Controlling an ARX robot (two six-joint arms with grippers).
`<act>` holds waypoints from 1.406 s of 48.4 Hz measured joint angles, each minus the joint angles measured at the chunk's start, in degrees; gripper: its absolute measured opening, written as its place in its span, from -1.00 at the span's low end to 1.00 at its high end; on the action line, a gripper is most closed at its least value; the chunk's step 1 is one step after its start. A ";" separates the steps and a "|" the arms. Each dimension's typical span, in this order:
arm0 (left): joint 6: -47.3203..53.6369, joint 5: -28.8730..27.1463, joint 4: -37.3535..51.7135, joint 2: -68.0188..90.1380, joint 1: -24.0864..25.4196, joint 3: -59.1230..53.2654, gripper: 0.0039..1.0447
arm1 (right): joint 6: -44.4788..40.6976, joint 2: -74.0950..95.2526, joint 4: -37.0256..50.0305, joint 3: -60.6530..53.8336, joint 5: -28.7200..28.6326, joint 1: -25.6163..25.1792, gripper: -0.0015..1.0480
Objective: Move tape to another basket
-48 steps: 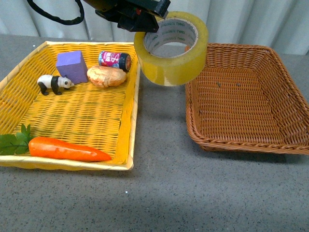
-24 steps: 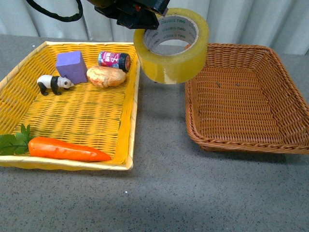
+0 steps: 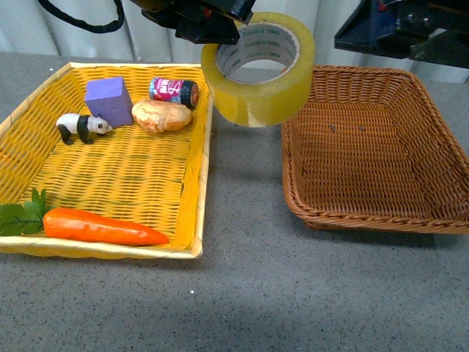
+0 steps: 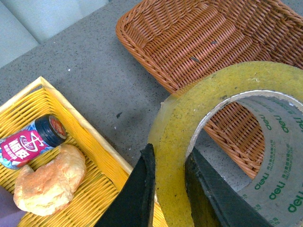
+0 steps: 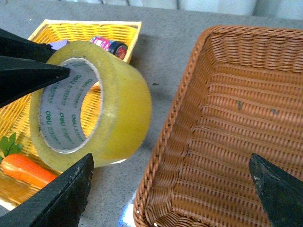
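Observation:
The tape [image 3: 258, 70], a wide yellow roll with a white core and green print, hangs in the air over the grey gap between the two baskets. My left gripper [image 3: 212, 26] is shut on its wall; in the left wrist view the two black fingers [image 4: 142, 189] pinch the tape [image 4: 173, 137]. The brown wicker basket [image 3: 432, 110] lies to the right with nothing in it, also in the left wrist view [image 4: 189, 42] and the right wrist view [image 5: 236, 142]. My right gripper [image 3: 403, 33] is open above the brown basket's far edge. The right wrist view shows the tape [image 5: 113, 104] beside the basket.
The yellow basket [image 3: 22, 125] at the left holds a purple block [image 3: 108, 100], a panda figure [image 3: 82, 127], a bread roll [image 3: 161, 116], a small can [image 3: 174, 91] and a carrot [image 3: 102, 226]. Grey tabletop [image 3: 242, 293] lies in front.
The tape has stayed nearly in place, edging slightly up. My right arm has come into the front view at the top right, above the brown basket.

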 joint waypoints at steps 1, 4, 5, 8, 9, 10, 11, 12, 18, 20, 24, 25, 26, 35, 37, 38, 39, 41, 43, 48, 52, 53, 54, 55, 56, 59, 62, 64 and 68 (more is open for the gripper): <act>0.00 0.00 0.00 0.00 0.00 0.00 -0.72 | 0.00 0.31 -0.15 0.33 -0.04 0.20 0.83; 0.00 0.00 0.00 0.00 0.00 0.00 -0.72 | -0.02 1.90 -1.01 2.03 0.11 1.05 0.83; 0.00 0.00 0.00 0.00 0.00 0.00 -0.72 | -0.02 2.56 -1.25 2.69 0.17 1.36 0.83; 0.00 0.00 0.00 0.00 0.00 0.00 -0.72 | 0.04 4.59 -2.08 4.83 0.22 2.12 0.83; 0.00 0.00 0.00 0.00 0.00 0.00 -0.72 | 0.04 5.25 -2.14 5.49 0.22 2.36 0.83; 0.00 0.00 0.00 0.00 0.00 0.00 -0.72 | 0.04 5.57 -2.12 5.79 0.22 2.47 0.83; 0.00 0.00 0.00 0.00 0.00 0.00 -0.72 | 0.04 6.21 -2.12 6.40 0.26 2.67 0.83; 0.00 0.00 0.00 0.00 0.00 0.00 -0.72 | 0.04 6.84 -2.14 7.02 0.33 2.89 0.83; 0.00 -0.02 0.00 0.00 0.00 0.00 -0.72 | 0.20 9.94 -3.06 10.16 1.51 3.85 0.83; 0.00 -0.02 0.00 0.00 0.00 0.00 -0.72 | 0.26 11.37 -3.56 11.50 1.99 4.20 0.83; 0.00 -0.02 0.00 0.00 0.00 0.00 -0.72 | 0.39 13.29 -4.90 13.60 2.89 4.57 0.83; 0.00 -0.02 0.00 0.00 0.00 0.00 -0.72 | 0.48 13.68 -5.14 13.97 2.89 4.59 0.83; 0.00 0.00 0.00 0.00 0.00 0.00 -0.72 | 0.55 13.99 -5.35 14.25 2.89 4.66 0.83; 0.00 -0.02 0.00 0.00 0.00 0.00 -0.72 | 1.46 15.89 -6.69 16.13 2.75 4.98 0.82; 0.00 0.00 0.00 0.00 0.00 0.00 -0.72 | 1.86 16.39 -7.10 16.74 2.64 5.09 0.71; 0.00 0.00 0.00 0.00 0.00 0.00 -0.72 | 1.92 16.50 -7.21 16.90 2.67 5.14 0.68; 0.00 0.00 0.00 0.00 0.00 0.00 -0.72 | 2.01 16.74 -7.45 17.22 2.71 5.18 0.61; 0.00 0.00 0.00 0.00 0.00 0.00 -0.72 | 2.19 17.03 -7.87 17.62 2.86 5.27 0.51; 0.00 -0.04 0.00 0.00 0.00 0.00 -0.72 | 2.43 17.33 -8.24 17.94 2.75 5.33 0.40; 0.13 -0.20 0.00 0.00 0.00 -0.02 -0.72 | 3.43 17.79 -9.31 18.75 2.29 5.84 0.07; 0.26 -0.52 0.00 0.00 0.00 -0.02 -0.72 | 4.81 17.84 -10.32 19.34 2.82 6.29 -0.22; 0.04 -1.29 0.02 0.00 -0.07 -0.09 -0.72 | 5.18 17.86 -10.54 19.45 2.82 6.29 -0.28; -0.83 -3.30 0.17 0.00 -0.48 -0.17 -0.72 | 5.35 17.86 -10.64 19.50 2.82 6.29 -0.31; -1.44 -4.07 0.22 0.00 -0.59 -0.26 -0.72 | 5.75 17.90 -10.82 19.61 2.84 6.29 -0.36; -2.82 -5.51 0.24 -0.09 -0.63 -0.42 -0.72 | 5.79 17.99 -10.86 19.76 2.45 6.27 -0.41; -6.19 -9.07 0.59 -0.63 -1.11 -0.77 -0.69 | 5.86 18.53 -11.10 20.09 0.61 5.60 -0.54; -8.85 -10.01 1.07 -1.01 -1.20 -1.05 -0.42 | 6.62 18.64 -11.21 20.41 0.42 5.31 -0.62; -9.64 -10.34 1.36 -1.14 -1.20 -1.11 -0.31 | 7.65 18.64 -11.21 20.57 0.87 5.27 -0.65; -14.05 -10.93 3.32 -2.23 -1.18 -2.25 0.05 | 8.94 18.64 -11.06 20.61 1.44 5.20 -0.68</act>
